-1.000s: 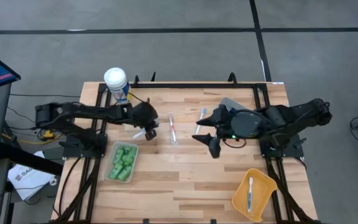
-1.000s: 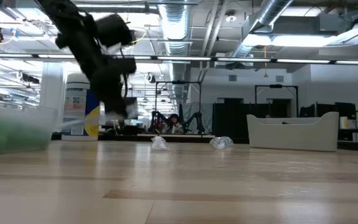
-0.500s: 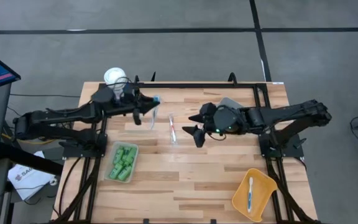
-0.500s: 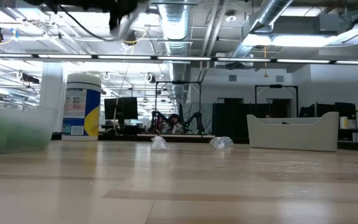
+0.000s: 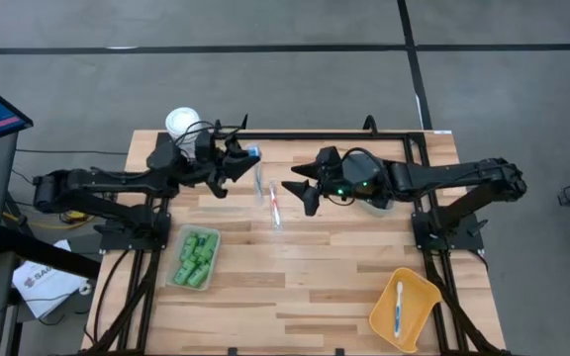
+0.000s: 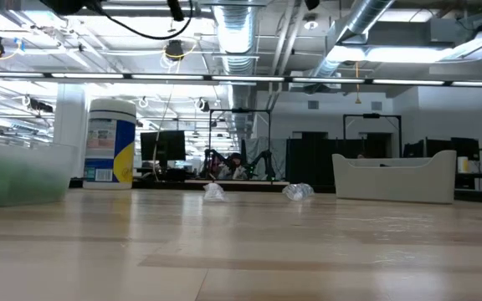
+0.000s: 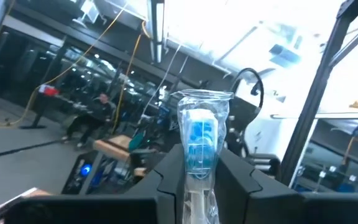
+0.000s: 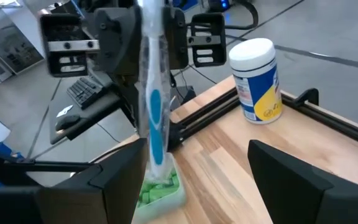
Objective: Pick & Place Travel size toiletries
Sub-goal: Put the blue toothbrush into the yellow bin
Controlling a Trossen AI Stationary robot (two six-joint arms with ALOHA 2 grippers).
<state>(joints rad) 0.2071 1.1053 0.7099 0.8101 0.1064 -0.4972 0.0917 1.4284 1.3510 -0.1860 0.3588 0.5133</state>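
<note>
My left gripper (image 5: 237,158) is shut on a toothbrush in a clear wrapper (image 7: 199,134), white with a blue head, high above the table's far left part. My right gripper (image 5: 300,191) is open and empty just right of it; its fingers (image 8: 118,180) point at the held toothbrush (image 8: 155,112). A pink toothbrush (image 5: 275,206) lies flat on the table between the grippers. Green small bottles (image 5: 196,257) lie in a clear tray. No navy tubes show. My left gripper pinches the wrapped toothbrush between its two fingers (image 7: 171,180), on the neck just below the blue head (image 7: 197,177). The fingers come level from the table's left and lie across it. The toothbrush stands roughly upright, head up, its handle (image 8: 156,143) hanging below, clear of the table.
A white-lidded canister (image 5: 179,123) stands at the far left corner. A yellow tray (image 5: 404,307) with a toothbrush is at the near right. A pale bin (image 6: 396,177) sits under the right arm. Two wrapped items (image 6: 214,192) lie on the far part of the table.
My left gripper has risen from the table with the toothbrush, gone toward the far edge and turned from pointing down to level; the toothbrush is lifted clear. My right gripper has gone toward the table's left and far edge, toward the held toothbrush, staying open.
</note>
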